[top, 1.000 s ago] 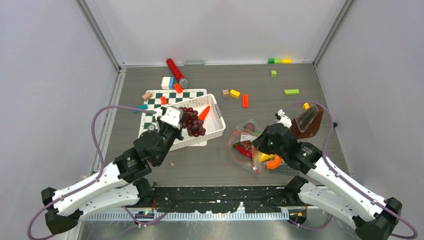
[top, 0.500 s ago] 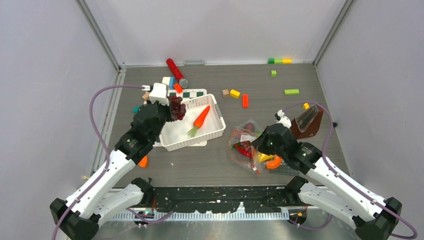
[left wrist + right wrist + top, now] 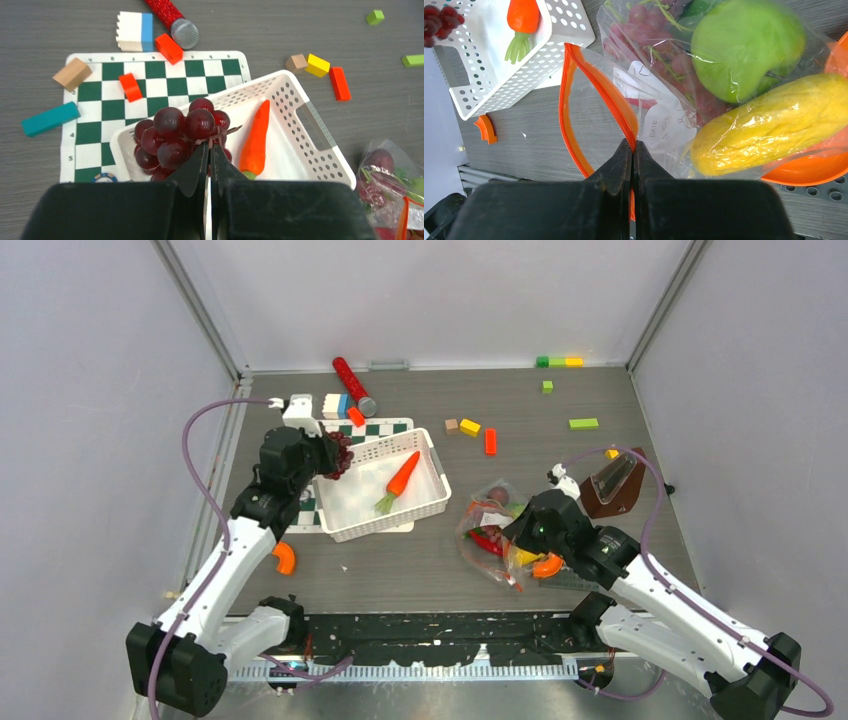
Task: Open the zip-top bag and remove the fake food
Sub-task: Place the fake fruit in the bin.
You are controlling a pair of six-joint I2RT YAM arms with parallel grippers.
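My left gripper [image 3: 210,144] is shut on the stem of the dark purple grapes [image 3: 175,135] and holds them above the left end of the white basket [image 3: 320,145]. In the top view the grapes [image 3: 335,452] hang at the basket's [image 3: 436,490] left end. An orange carrot [image 3: 402,478] lies in the basket. My right gripper [image 3: 633,145] is shut on the orange zip strip of the open clear bag [image 3: 659,120]. The bag holds a green apple [image 3: 746,47], a yellow oblong piece [image 3: 774,125] and more grapes. In the top view the bag [image 3: 490,525] lies right of the basket.
A green-and-white chessboard mat [image 3: 345,432] lies under the basket. Coloured blocks [image 3: 478,432], a red microphone [image 3: 352,386] and a white-blue brick [image 3: 334,405] lie behind it. An orange curved piece [image 3: 285,558] lies near the left arm. A brown stand [image 3: 612,488] is at the right.
My left gripper has lowered the grapes and carried them back and to the left. The right gripper has stayed on the bag's zip strip.
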